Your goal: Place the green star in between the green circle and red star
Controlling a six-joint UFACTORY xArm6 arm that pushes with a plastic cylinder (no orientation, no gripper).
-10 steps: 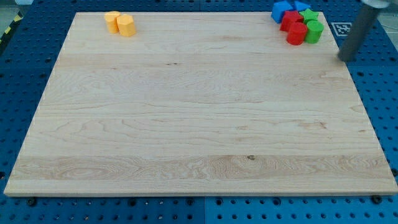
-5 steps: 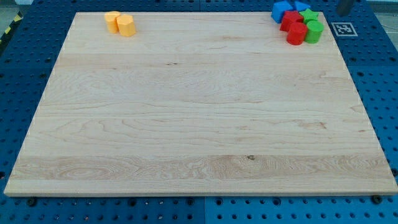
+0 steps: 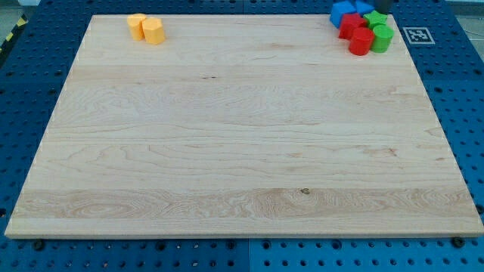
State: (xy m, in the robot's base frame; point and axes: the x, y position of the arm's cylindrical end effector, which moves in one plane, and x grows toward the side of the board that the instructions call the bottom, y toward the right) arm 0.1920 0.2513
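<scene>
Starting at the view's left, the blue pegboard base (image 3: 17,113) frames a pale wooden board (image 3: 227,151). Toward 11 o'clock from the board's middle, near its far left corner, two yellow blocks touch each other: the rear yellow block (image 3: 136,23) and, at its 4 o'clock, the front yellow block (image 3: 153,32). We cannot make out their shapes for sure.

All the other blocks are crowded together toward 1 o'clock, at the far right corner. The left blue block (image 3: 342,13) comes first, and the right blue block (image 3: 365,7) sits at its 2 o'clock, by the board's far edge. The red star (image 3: 352,23) touches the left blue block at its 5 o'clock. A second red block (image 3: 361,41), rounder in outline, presses against the red star's 5 o'clock side.

The green star (image 3: 374,18) lies at 2 o'clock from the red star, touching it or nearly so. The green circle (image 3: 383,37) is at the green star's 5 o'clock, against the round red block's right side.

Our tip (image 3: 382,8) barely shows as a dark stub at the view's top edge, at 12 o'clock from the green star and just beside it. We cannot tell whether they touch. The rod has no jaws and holds nothing.

A black-and-white marker (image 3: 418,35) lies on the pegboard at 3 o'clock from the green circle.
</scene>
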